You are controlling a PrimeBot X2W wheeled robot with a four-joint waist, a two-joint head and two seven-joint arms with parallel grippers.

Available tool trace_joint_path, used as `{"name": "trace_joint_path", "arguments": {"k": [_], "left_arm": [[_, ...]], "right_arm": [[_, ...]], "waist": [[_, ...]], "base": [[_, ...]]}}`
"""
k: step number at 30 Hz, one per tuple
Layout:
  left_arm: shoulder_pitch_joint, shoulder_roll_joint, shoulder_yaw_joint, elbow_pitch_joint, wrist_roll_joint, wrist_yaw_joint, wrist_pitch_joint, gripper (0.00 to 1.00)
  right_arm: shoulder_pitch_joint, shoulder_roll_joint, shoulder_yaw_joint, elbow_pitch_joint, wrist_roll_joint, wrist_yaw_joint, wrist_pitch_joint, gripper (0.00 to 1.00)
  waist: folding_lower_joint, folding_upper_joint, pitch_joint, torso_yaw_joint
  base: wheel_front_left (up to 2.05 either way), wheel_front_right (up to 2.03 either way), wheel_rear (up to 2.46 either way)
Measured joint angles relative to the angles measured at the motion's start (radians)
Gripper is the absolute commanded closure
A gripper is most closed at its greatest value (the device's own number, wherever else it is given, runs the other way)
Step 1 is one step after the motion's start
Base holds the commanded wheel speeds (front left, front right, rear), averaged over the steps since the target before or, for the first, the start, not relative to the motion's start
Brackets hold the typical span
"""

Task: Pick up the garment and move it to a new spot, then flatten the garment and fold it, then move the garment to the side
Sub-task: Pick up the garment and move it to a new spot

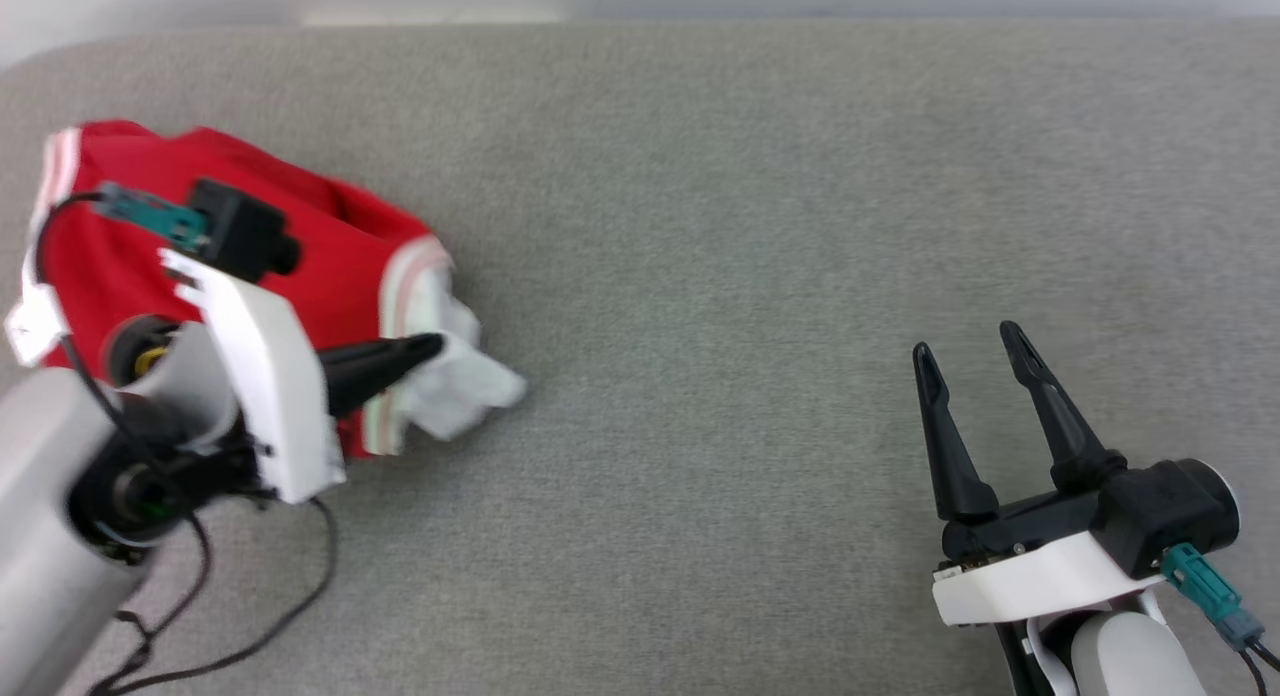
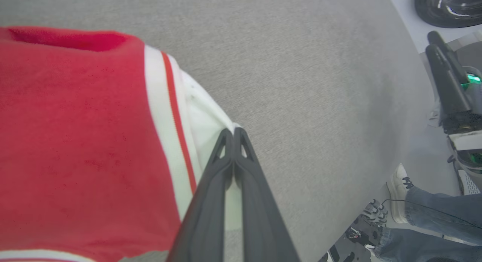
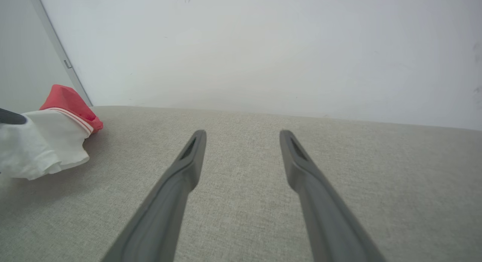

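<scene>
The garment [image 1: 330, 256] lies bunched at the left of the grey surface, a red body with a white sleeve and stripe trim. My left gripper [image 1: 432, 346] is shut on the white sleeve's edge, pointing right. In the left wrist view the closed fingers [image 2: 211, 201] press together over the white cloth of the garment [image 2: 75, 141]. Far off at the lower right, my right gripper [image 1: 965, 341] stands open with nothing in it. The right wrist view has that gripper [image 3: 243, 136] spread above bare fabric, the garment [image 3: 49, 145] at its far left.
The grey fabric surface [image 1: 750, 226] stretches wide between the two arms. A black cable [image 1: 300, 596] loops under my left forearm. A person's shoe [image 2: 399, 190] and jeans stand beyond the surface's edge, beside robot parts [image 2: 448, 85]. A pale wall [image 3: 263, 47] backs the surface.
</scene>
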Motion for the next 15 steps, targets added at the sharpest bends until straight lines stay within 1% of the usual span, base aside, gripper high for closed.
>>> {"name": "trace_joint_path", "arguments": {"k": [1, 2, 3, 5, 10, 15], "left_arm": [[0.001, -0.016, -0.008, -0.017, 0.005, 0.000, -0.010, 1.00], [0.001, -0.016, -0.008, -0.017, 0.005, 0.000, -0.010, 1.00], [0.000, -0.028, -0.021, -0.032, 0.013, 0.000, -0.015, 1.00], [0.000, -0.066, -0.048, -0.050, 0.026, 0.000, -0.025, 1.00], [-0.028, -0.198, -0.117, -0.049, 0.060, 0.000, -0.047, 1.00], [-0.085, -0.349, -0.181, 0.041, 0.110, 0.000, -0.082, 1.00]], "right_arm": [[0.003, 0.000, -0.001, 0.001, 0.004, 0.000, 0.000, 0.00], [0.003, 0.000, -0.001, 0.001, 0.004, 0.000, 0.000, 0.00], [0.004, 0.000, -0.001, 0.001, 0.008, 0.000, 0.000, 0.00], [0.005, 0.000, 0.004, 0.002, 0.016, 0.000, 0.000, 0.00], [0.005, 0.000, 0.003, -0.006, 0.035, 0.000, 0.000, 0.00], [0.002, 0.000, 0.001, -0.016, 0.045, 0.000, 0.000, 0.00]], "waist": [[0.0000, 0.0000, -0.011, -0.007], [0.0000, 0.0000, -0.011, -0.007], [-0.0001, 0.0000, -0.020, -0.017], [-0.0001, 0.0000, -0.032, -0.038], [-0.0001, 0.0000, -0.048, -0.095], [-0.0001, 0.0000, -0.041, -0.158]], "base": [[0.00, 0.00, 0.00], [0.00, 0.00, 0.00], [0.00, 0.00, 0.00], [0.00, 0.00, 0.00], [0.00, 0.00, 0.00], [0.00, 0.00, 0.00]]}}
